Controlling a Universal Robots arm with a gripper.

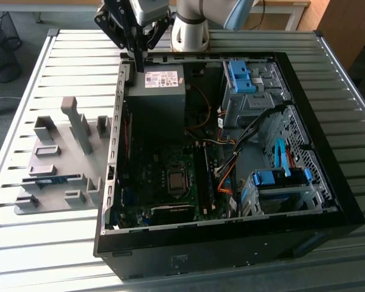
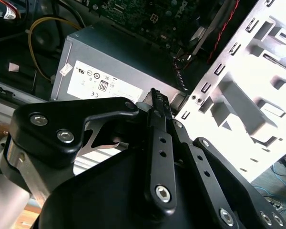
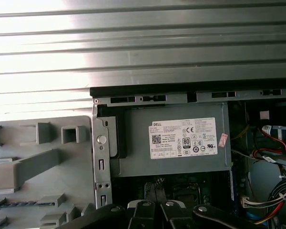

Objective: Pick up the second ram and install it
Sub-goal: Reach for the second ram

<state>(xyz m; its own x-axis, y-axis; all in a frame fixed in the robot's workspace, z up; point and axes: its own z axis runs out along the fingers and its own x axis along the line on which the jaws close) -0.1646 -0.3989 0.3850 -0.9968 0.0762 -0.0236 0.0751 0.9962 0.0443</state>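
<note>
Black linked gripper (image 2: 156, 95) fingers (image 2: 162, 152) meet at their tips, nothing between them, over the grey boxy power supply (image 1: 161, 91) by the open black computer case's (image 1: 231, 246) wall. Well apart, the slim blue second ram (image 1: 52, 180) lies half-sunk in a grey moulded tray (image 1: 61, 146) on the slatted metal surface (image 1: 42, 243), with open room above it.

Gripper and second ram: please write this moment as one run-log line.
gripper: shut, nothing held, by power supply | second ram: lying in grey holder outside case, not picked up | install: not done
</note>
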